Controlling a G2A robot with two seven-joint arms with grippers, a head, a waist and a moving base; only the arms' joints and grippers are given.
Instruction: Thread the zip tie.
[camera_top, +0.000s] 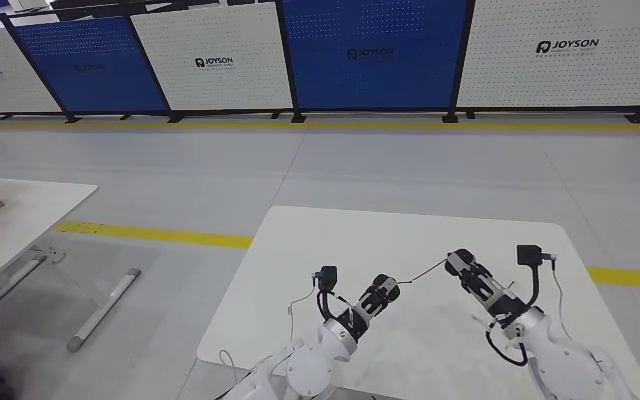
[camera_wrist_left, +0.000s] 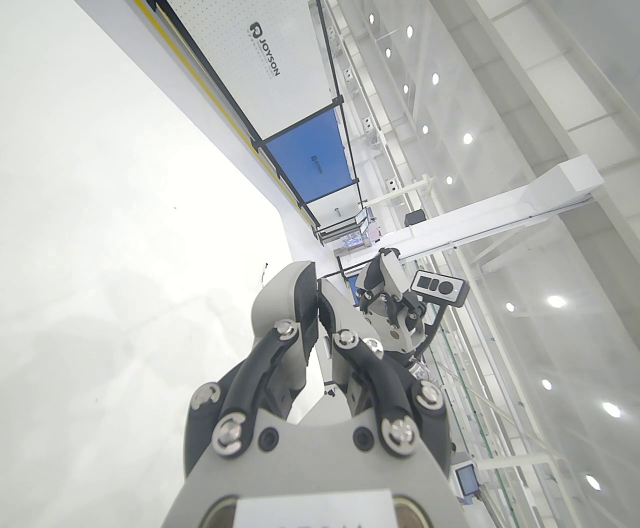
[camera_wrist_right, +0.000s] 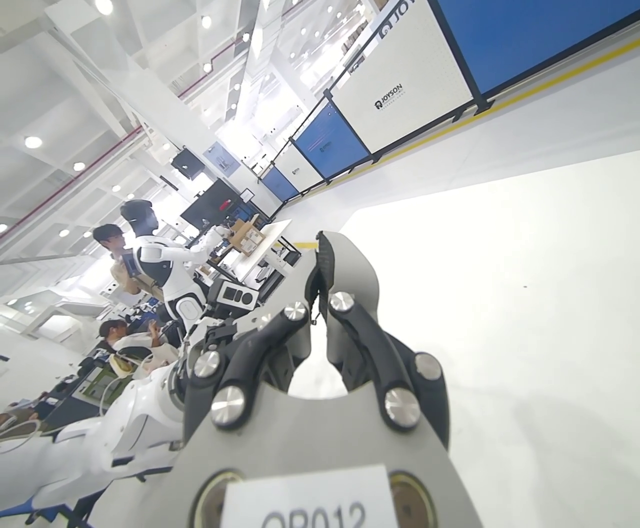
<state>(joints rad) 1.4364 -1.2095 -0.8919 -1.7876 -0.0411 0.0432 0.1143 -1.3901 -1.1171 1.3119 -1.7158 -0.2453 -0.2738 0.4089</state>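
A thin dark zip tie (camera_top: 425, 272) stretches in the air between my two grippers, above the near part of the white table (camera_top: 400, 235). My left gripper (camera_top: 392, 284) is shut on one end of it. My right gripper (camera_top: 452, 261) is shut on the other end. In the left wrist view the left gripper (camera_wrist_left: 316, 281) has its pads pressed together, with the right gripper (camera_wrist_left: 386, 260) pointing toward it just beyond. In the right wrist view the right gripper (camera_wrist_right: 320, 246) is shut, and a thin dark sliver shows between its fingers (camera_wrist_right: 350, 260).
A second white table (camera_top: 35, 205) stands off to the left across a strip of grey floor. Blue and white partition panels (camera_top: 370, 55) line the back behind a yellow floor line (camera_top: 150, 235). The table's far half is bare.
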